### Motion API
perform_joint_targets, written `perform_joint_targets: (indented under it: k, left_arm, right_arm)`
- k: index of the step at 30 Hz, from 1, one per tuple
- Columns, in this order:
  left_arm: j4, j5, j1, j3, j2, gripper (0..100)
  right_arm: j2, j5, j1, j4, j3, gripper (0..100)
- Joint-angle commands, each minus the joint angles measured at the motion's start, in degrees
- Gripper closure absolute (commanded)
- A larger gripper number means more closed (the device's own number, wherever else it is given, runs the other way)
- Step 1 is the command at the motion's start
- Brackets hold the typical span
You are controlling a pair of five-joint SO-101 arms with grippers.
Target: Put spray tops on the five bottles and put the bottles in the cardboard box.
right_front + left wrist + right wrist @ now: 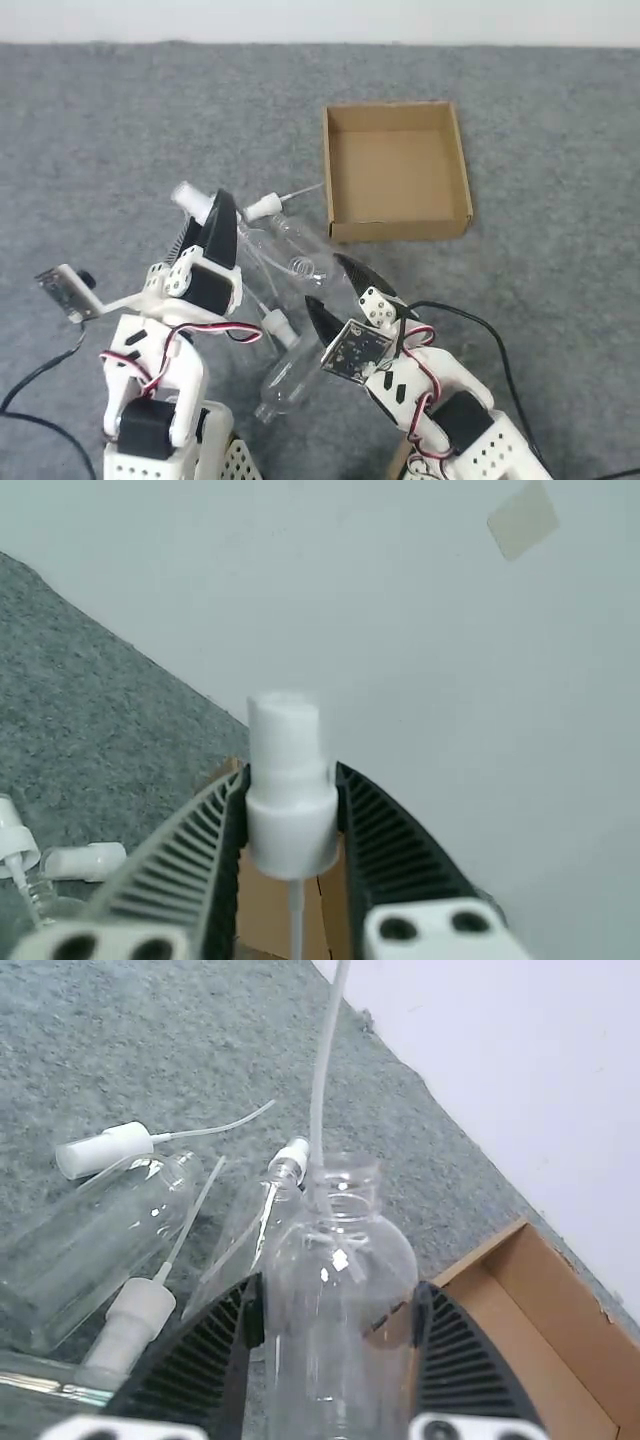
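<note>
A white spray top is gripped at its collar by the left hand, whose jaws are closed on it from both sides. A clear bottle, open at the neck, is clamped by its body between the closed jaws of the right hand. A thin dip tube is seen coming down to that bottle's mouth. Whether its end is already inside cannot be told.

Beside the held bottle, other clear bottles are lying on their sides on the grey bench, with loose spray tops among them. The cardboard box is set near, just beyond this pile, and no bottle is seen in it. One lying bottle already has a white top on its neck, so the task is judged to be at a later capping.

Several faults may be expected from here:
- The tube is soft and bent, so it could be caught on the rim and buckled instead of fed in.
- If the top is brought down tilted, the collar may be seated crooked or not seated at all.
- The smooth bottle may be pushed through the jaws under downward pressure.
- The lying bottles could be knocked and sent rolling.
</note>
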Motion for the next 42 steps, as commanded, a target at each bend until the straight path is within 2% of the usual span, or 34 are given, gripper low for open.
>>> perform_joint_targets:
  k: [1,6,14,34,38,42]
  left_arm:
    - [-0.35,-0.53,0.09,-0.57,-0.09,99]
    - [-0.7,-0.44,1.67,0.4,-0.09,99]
    - [-7.47,-0.7,3.78,5.93,-0.09,99]
    - [-7.38,-0.79,4.31,6.29,-0.09,99]
    - [-7.12,-2.9,4.4,6.73,-0.09,99]
    - [-6.86,-3.16,6.68,7.16,-0.09,99]
  right_arm:
    - [-1.27,0.26,-0.13,-0.31,0.97,88.3]
    - [-1.27,0.26,-0.13,-0.4,0.97,88.3]
    - [-1.27,0.26,-0.13,-0.4,0.97,88.3]
    - [-1.27,0.26,-0.04,-0.4,0.97,88.3]
    - [-1.36,0.26,-0.04,-0.4,0.97,88.3]
    - [-1.36,0.26,-0.04,-0.4,0.97,88.3]
